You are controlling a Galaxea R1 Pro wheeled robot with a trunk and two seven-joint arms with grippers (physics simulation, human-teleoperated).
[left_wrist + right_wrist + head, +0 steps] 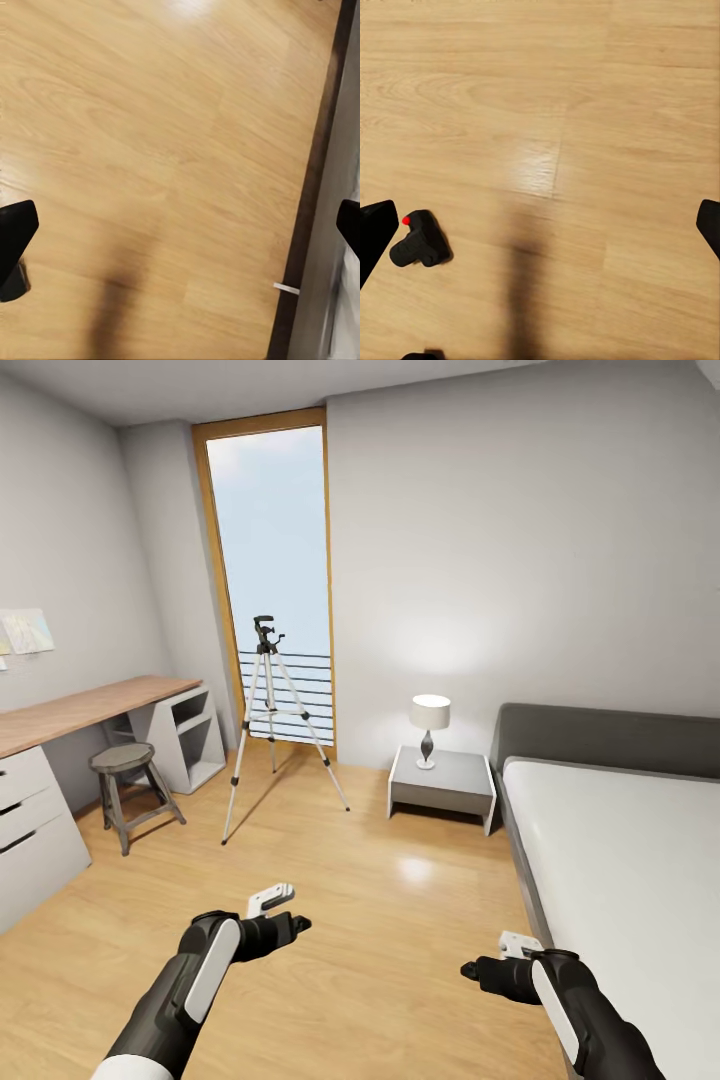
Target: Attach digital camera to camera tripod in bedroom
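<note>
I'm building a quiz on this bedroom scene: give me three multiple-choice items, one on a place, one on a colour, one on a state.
1. Where does the camera tripod stand?
A. On the desk
B. On the wood floor in front of the tall window
C. On the bed

2. What colour is the dot on the digital camera?
A. Red
B. Green
C. Blue

3. What is the state of the right gripper?
A. Shut on the camera
B. Shut on nothing
C. Open, holding nothing

Answers:
1 B, its three legs rest on the floor before the window.
2 A, the right wrist view shows a bright red dot on the black body.
3 C, its fingertips sit wide apart while the camera lies on the floor.
</note>
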